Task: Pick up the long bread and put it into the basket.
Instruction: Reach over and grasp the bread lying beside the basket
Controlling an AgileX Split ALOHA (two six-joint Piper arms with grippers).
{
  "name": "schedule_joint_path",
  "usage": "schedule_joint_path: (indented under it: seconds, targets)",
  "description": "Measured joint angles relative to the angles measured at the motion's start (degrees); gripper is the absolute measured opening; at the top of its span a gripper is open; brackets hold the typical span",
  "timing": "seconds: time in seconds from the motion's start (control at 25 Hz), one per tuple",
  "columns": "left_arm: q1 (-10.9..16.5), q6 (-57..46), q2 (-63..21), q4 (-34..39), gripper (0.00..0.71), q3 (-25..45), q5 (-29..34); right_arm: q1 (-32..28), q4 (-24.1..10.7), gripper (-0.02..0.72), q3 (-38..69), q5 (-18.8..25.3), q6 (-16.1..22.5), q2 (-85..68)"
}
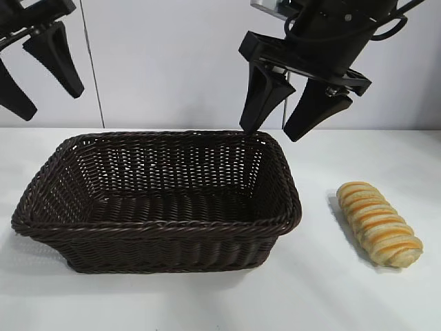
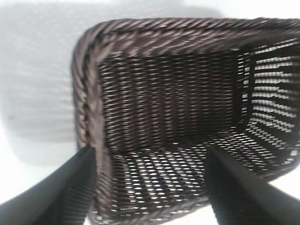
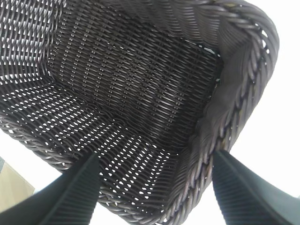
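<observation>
The long bread (image 1: pixel 379 223), a golden-tan ridged loaf with orange stripes, lies on the white table right of the basket. The dark brown wicker basket (image 1: pixel 62 155) stands at centre-left and is empty; it also shows in the left wrist view (image 2: pixel 84 93) and the right wrist view (image 3: pixel 253 61). My right gripper (image 1: pixel 272 131) is open and empty, high above the basket's far right corner, up and left of the bread. My left gripper (image 1: pixel 45 102) is open and empty, high above the basket's far left side. The bread is out of both wrist views.
A pale wall runs behind the table. White table surface (image 1: pixel 344 289) surrounds the basket and the bread.
</observation>
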Motion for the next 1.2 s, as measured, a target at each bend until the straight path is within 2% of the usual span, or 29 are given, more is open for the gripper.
schedule_joint_path:
  seconds: [0.24,0.84,0.96,1.08,1.2]
  targets:
    - [-0.3,-1.4,0.0,-3.0,0.480,0.2,-2.6,0.0,0.0,0.496,0.0,0.0,0.0,0.0]
    - [-0.3,-1.6,0.0,-3.1,0.480,0.2,-3.1,0.0,0.2,0.496,0.0,0.0,0.0,0.0]
    - [-0.3,-1.6,0.0,-3.1,0.480,0.2,-3.1,0.0,0.1,0.496,0.0,0.0,1.4,0.0]
    - [-0.3,-1.6,0.0,-3.1,0.480,0.2,-3.1,0.0,-2.7,0.496,0.0,0.0,4.8,0.0]
    - [-0.3,-1.6,0.0,-3.1,0.480,0.2,-3.1,0.0,-8.6,0.496,0.0,0.1,9.4,0.0]
